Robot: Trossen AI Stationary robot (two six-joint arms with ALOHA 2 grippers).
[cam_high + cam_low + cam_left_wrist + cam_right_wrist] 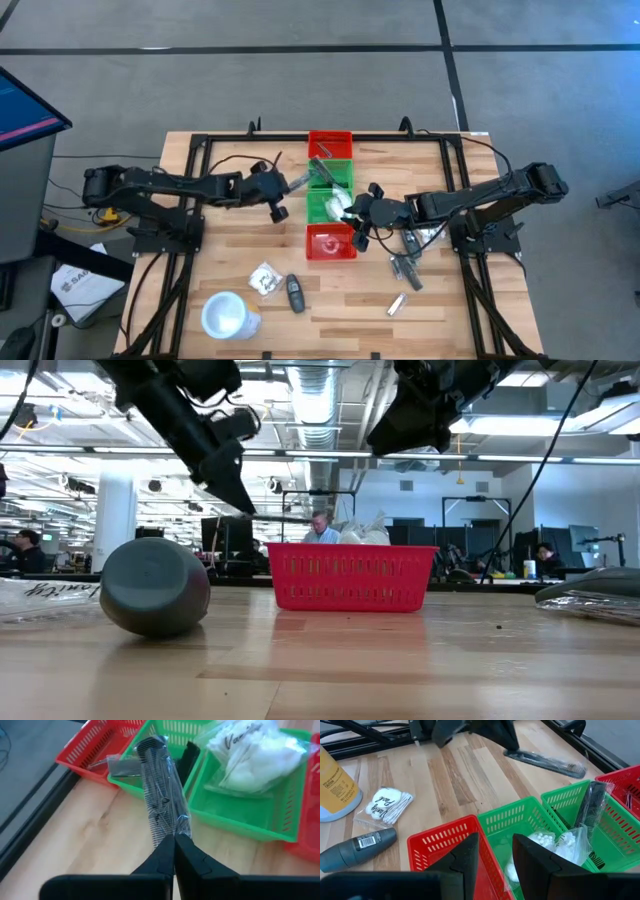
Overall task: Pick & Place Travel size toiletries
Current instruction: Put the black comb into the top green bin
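While a white cup point(228, 316) stands at the counter's point(330, 310) near edge, a clear packet of cotton swabs point(265, 278) and a dark oblong bottle point(294, 293) lie just beyond it. Farther in sit two red bins point(331, 243) and green bins point(330, 190). Over the nearer green bin, which holds a white-filled packet point(560, 845), the right gripper point(352, 214) hangs with jaws partly apart, nothing between them. Beside the bins, the left gripper point(174, 851) pinches a wrapped comb point(162, 795).
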